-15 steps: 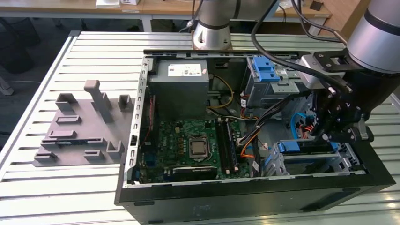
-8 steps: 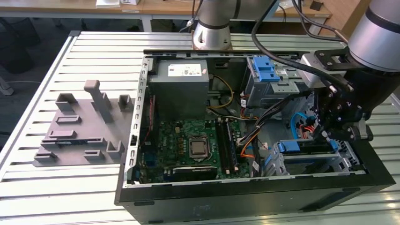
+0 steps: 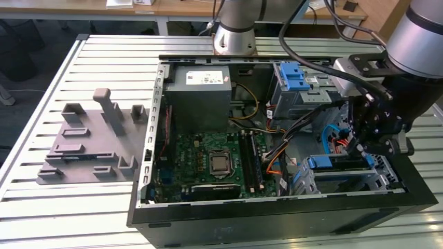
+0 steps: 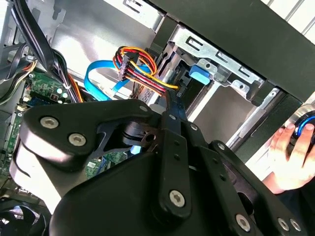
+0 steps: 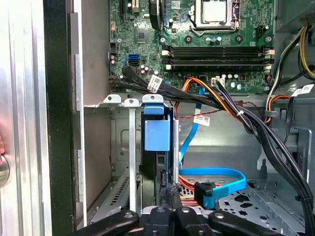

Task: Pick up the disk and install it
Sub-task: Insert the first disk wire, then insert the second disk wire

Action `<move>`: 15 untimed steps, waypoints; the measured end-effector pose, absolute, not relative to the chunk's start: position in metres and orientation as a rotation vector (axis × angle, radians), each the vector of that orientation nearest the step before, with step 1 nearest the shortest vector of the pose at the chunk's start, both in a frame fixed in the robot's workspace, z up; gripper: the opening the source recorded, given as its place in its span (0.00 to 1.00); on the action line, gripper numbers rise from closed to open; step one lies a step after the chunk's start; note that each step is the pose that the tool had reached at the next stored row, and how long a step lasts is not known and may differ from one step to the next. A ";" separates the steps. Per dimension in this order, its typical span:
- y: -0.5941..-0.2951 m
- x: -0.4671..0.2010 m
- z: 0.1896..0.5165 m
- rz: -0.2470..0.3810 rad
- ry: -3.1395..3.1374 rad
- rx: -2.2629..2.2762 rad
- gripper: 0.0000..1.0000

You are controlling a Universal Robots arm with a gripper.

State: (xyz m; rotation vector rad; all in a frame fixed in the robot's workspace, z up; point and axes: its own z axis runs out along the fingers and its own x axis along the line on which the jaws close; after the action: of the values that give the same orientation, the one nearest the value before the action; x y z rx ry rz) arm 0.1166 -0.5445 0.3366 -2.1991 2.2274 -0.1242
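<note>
We see the disk (image 3: pixel 337 163) seated edge-up in the metal drive cage (image 3: pixel 374 179) at the near corner of the open computer case (image 3: pixel 277 218), on the exterior view's right, its blue carrier tab (image 5: pixel 156 133) showing. The gripper (image 3: pixel 358 148) hangs just above it; we cannot tell whether it grips. A person's hand (image 4: pixel 290 157) rests outside the case.

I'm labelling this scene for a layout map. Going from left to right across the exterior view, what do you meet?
Grey slotted stand → power supply → processor socket → memory slots → blue disk carrier in its bay → the gripper.
</note>
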 end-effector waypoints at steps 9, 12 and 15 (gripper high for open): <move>-0.545 0.117 0.341 -0.124 2.228 -2.199 0.11; -0.544 0.117 0.343 -0.124 2.227 -2.199 0.11; -0.544 0.117 0.345 -0.124 2.227 -2.199 0.11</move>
State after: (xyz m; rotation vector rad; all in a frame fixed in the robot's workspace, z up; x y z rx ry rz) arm 0.1166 -0.5445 0.3446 -2.1990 2.2272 -0.1236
